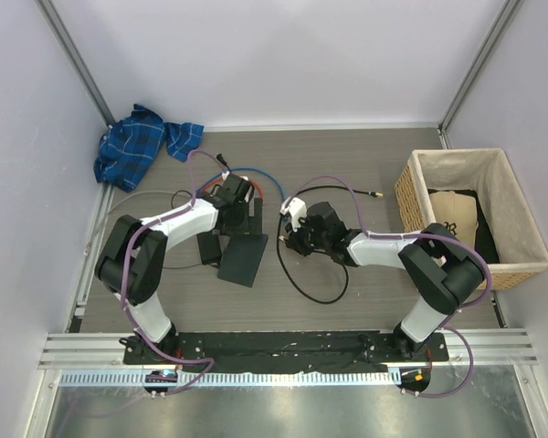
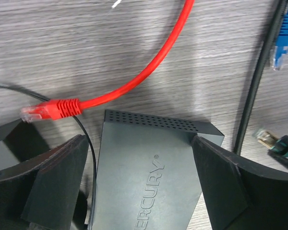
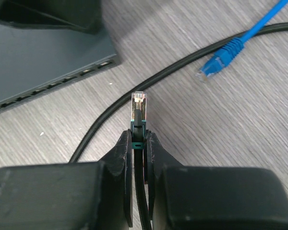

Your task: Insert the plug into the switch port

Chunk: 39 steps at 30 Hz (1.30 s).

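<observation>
– Jaws on the right arm: what have they got?
– The right jaws are clenched on the clear-tipped plug [image 3: 138,103] with the green-and-black boot, and its thin black lead runs back between them. The tip points away from the arm and touches nothing.
– And the left jaws?
– Released, spread wide to either side of the flat dark grey plastic switch box [image 2: 149,167] (the one with MERCURY printed on its lid). One finger [image 2: 57,177] shows a gap to the box's side. I cannot tell whether the other touches its corner.
– So where is the switch port?
– Along the box's edge, in the row of small rectangular sockets [image 3: 62,81]. That row is to the left of the plug and near it, but apart. Bare grey wood-grain surface [image 3: 192,143] lies between them, and a thick black round cable [image 3: 182,67] curves past under the tip.
– How far along, then?
– I'd judge the pick-up done and the insertion not begun. What's left is to bring the tip level with one socket, square it up and push it home, probably with the left jaws closing to brace the box.
– Anything loose nearby?
– A blue cable's plug [image 3: 221,57] lies on the surface beyond the held plug. A red cable's plug [image 2: 50,109] rests just past the box's far edge. Neither sits in a socket.
</observation>
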{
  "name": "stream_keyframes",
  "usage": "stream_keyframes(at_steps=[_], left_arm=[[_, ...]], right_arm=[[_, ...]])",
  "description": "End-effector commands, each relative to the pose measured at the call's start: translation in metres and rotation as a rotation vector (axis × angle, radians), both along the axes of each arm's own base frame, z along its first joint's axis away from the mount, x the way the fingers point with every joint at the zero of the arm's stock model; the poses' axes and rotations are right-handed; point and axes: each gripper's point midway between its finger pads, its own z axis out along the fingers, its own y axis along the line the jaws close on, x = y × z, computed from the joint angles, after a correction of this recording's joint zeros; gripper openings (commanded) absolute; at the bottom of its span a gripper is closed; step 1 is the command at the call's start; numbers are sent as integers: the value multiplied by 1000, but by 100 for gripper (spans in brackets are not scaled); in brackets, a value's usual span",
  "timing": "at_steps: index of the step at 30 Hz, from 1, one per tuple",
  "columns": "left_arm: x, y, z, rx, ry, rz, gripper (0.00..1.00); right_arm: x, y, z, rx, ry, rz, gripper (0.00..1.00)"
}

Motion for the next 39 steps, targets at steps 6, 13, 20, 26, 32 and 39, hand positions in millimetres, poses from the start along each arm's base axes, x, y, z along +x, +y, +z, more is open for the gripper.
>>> stream_keyframes(at_steps=[6,13,20,26,32,39], left_arm=[[-16,-20,-13,-50,48,-132,88],[-20,-15,-14,-15,52,-152,88],[-22,-14,-13,-8,47,-155,88],[-21,-12,-13,-8,47,-150,88],[-21,-16,-14,-18,51,-157,88],[-22,-16,-14,-21,49,-160,88]], right_arm=[[0,24,16,57,-41,104,1],[-8,36,21,78,-20,161,1],[-30,41,15,73,28,209,1],[-54,47,9,79,92,288,1],[-47,43,1,-3,69,234,1],[-9,14,-1,-73,-27,9,1]])
